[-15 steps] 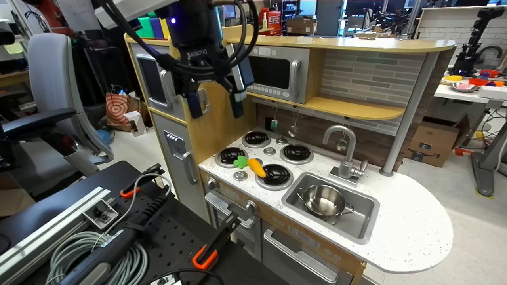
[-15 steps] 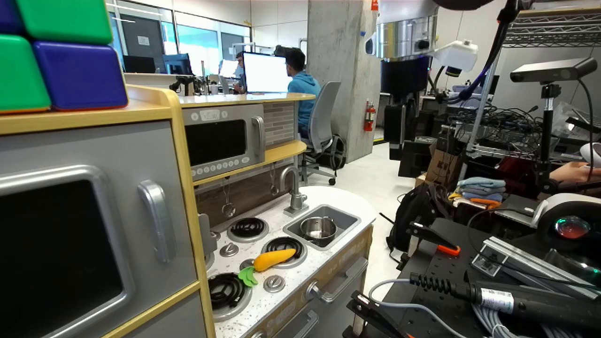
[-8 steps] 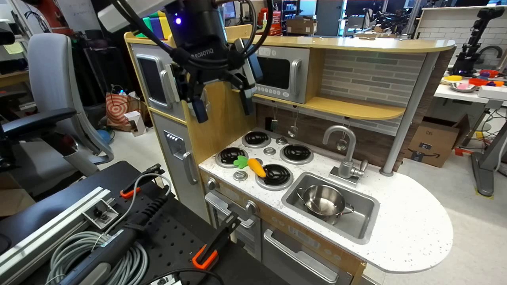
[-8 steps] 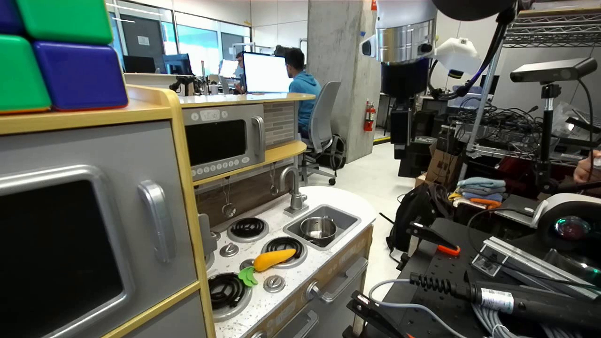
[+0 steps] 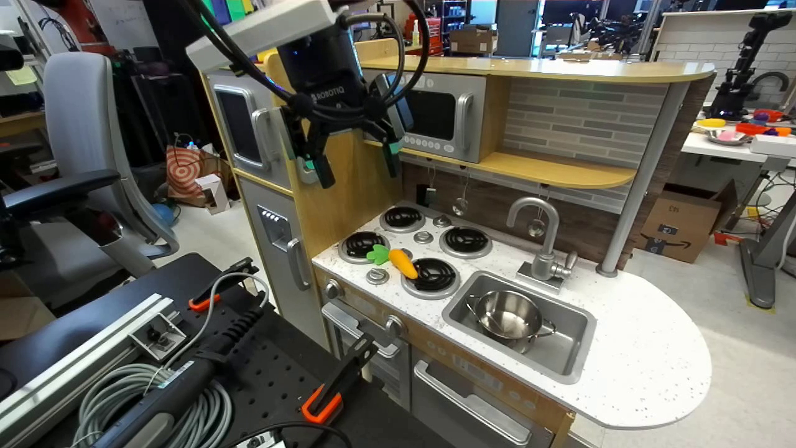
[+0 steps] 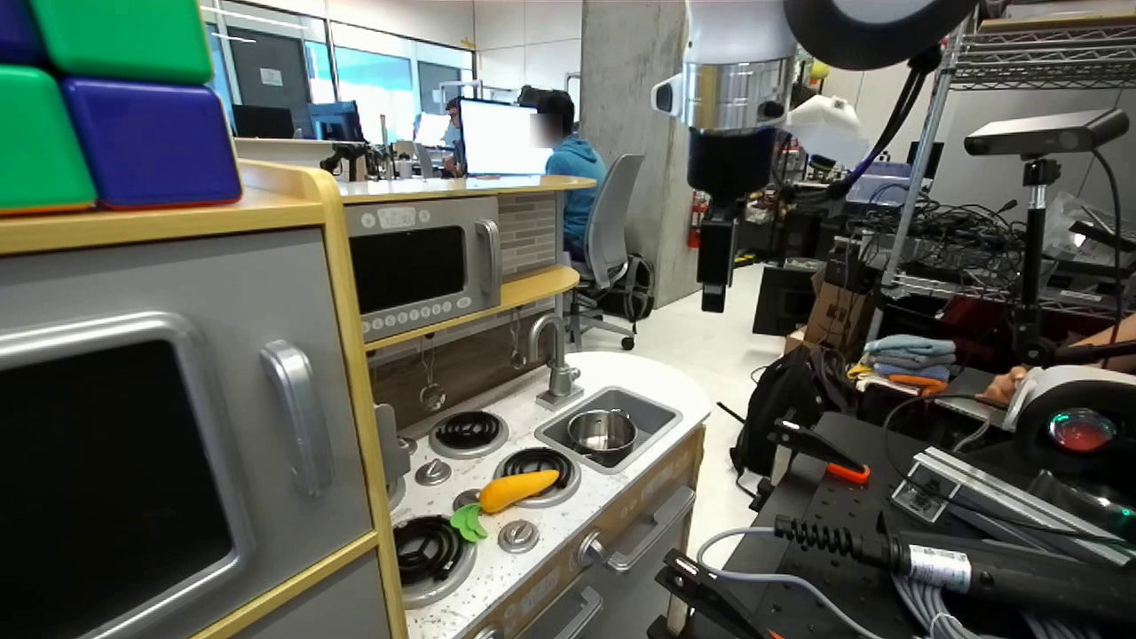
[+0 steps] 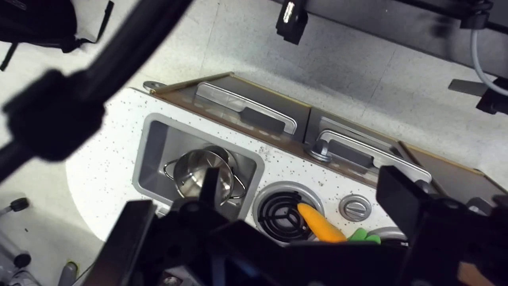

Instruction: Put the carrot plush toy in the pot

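Tool (image 5: 359, 175) spread, nothing pinched, hanging high and well apart from the carrot plush toy (image 5: 403, 264). Toy untouched on the desk (image 5: 647, 348), tip over a burner (image 5: 434, 278). Progress: looks barely begun; grasp, carry and release all left. Pot (image 5: 510, 316) stands inside the sink (image 5: 563, 348); no toy in it, shiny metal inside showing.

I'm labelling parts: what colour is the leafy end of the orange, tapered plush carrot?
Bright green; the leafy end shows best in an exterior view.
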Controlling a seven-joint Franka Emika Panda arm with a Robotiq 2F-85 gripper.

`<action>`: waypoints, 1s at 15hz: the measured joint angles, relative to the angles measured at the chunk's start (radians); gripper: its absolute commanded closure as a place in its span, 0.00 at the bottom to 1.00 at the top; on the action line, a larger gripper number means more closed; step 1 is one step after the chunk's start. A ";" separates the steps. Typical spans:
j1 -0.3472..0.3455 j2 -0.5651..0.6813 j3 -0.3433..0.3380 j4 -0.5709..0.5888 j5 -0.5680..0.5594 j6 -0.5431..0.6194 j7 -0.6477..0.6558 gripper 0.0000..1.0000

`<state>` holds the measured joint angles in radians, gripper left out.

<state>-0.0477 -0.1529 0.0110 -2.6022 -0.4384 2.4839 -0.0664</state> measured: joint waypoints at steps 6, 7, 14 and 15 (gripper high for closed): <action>0.053 0.295 0.022 0.172 0.015 0.073 0.158 0.00; 0.068 0.346 0.022 0.212 0.015 0.073 0.188 0.00; 0.154 0.596 -0.003 0.461 0.020 0.070 0.308 0.00; 0.164 0.616 -0.006 0.484 0.025 0.048 0.309 0.00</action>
<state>0.1160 0.4632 0.0052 -2.1178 -0.4133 2.5318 0.2426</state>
